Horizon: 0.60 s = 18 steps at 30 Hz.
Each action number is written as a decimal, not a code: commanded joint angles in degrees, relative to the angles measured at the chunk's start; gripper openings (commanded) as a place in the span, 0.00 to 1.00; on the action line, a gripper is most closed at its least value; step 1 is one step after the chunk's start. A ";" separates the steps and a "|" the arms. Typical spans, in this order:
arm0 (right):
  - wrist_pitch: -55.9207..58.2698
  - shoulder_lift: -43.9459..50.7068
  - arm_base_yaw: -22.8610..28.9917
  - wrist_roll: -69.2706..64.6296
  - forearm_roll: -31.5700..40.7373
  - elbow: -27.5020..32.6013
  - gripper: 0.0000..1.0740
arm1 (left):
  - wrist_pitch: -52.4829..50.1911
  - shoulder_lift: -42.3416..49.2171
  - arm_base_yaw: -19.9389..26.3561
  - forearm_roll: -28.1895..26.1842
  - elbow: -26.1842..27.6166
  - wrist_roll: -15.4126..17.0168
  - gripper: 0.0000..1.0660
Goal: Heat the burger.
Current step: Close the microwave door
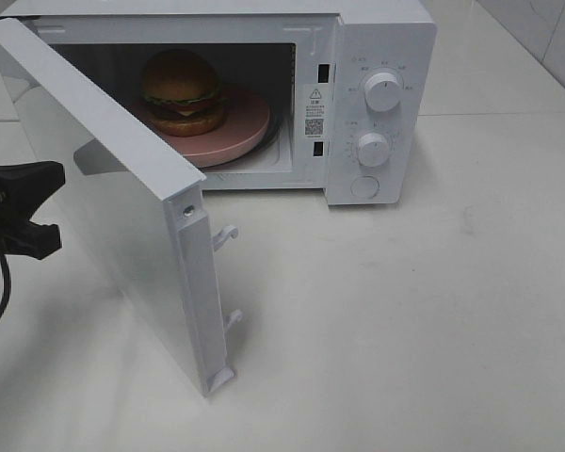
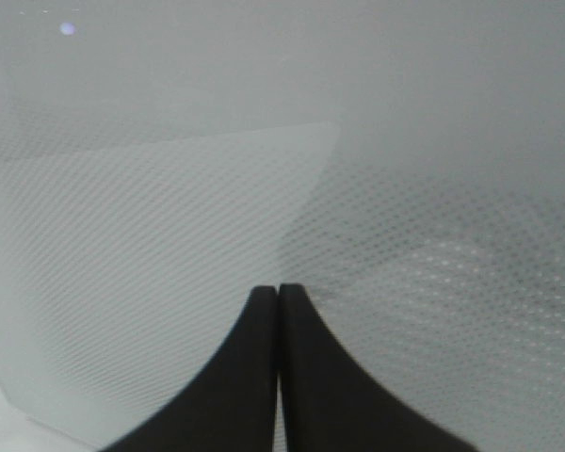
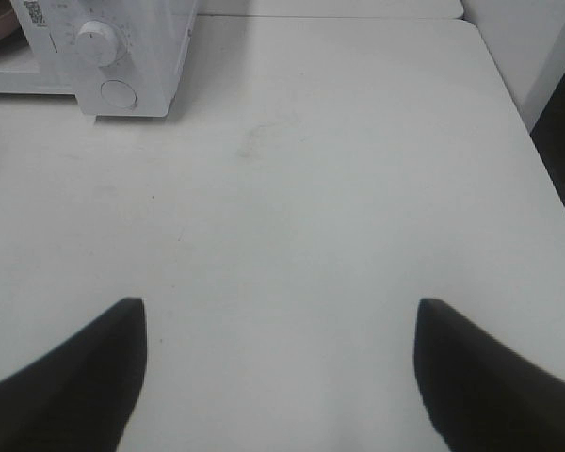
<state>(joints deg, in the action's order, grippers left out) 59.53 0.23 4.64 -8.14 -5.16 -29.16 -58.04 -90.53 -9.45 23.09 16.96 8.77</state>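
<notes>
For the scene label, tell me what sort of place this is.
Probably a kitchen-style test bench rather than a lived-in kitchen. A white microwave stands with its door open on a plain white table. Inside it, a burger sits on a pink plate.

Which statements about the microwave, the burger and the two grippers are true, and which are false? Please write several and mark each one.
1. The burger sits on the pink plate inside the microwave. True.
2. The microwave door is closed. False: it stands open.
3. The left gripper is shut. True.
4. The right gripper holds the burger. False: it is open and empty above the table.
</notes>
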 commanded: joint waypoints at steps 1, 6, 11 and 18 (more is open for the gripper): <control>-0.06 1.49 -0.40 -0.06 0.11 0.11 0.70 | -1.60 -1.83 -4.35 -4.53 2.01 0.34 0.00; -0.06 1.49 -0.40 -0.06 0.11 0.11 0.70 | -1.66 -3.55 -8.48 -8.77 3.95 0.34 0.00; -0.06 1.49 -0.40 -0.06 0.11 0.11 0.70 | -1.26 -5.16 -11.86 -12.32 6.42 0.00 0.00; -0.06 1.49 -0.40 -0.06 0.11 0.11 0.70 | 0.17 -8.14 -16.62 -18.51 11.52 -0.80 0.00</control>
<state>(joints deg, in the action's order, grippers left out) 59.53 0.23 4.64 -8.14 -5.10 -29.16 -57.70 -97.80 -24.29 7.39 26.30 8.31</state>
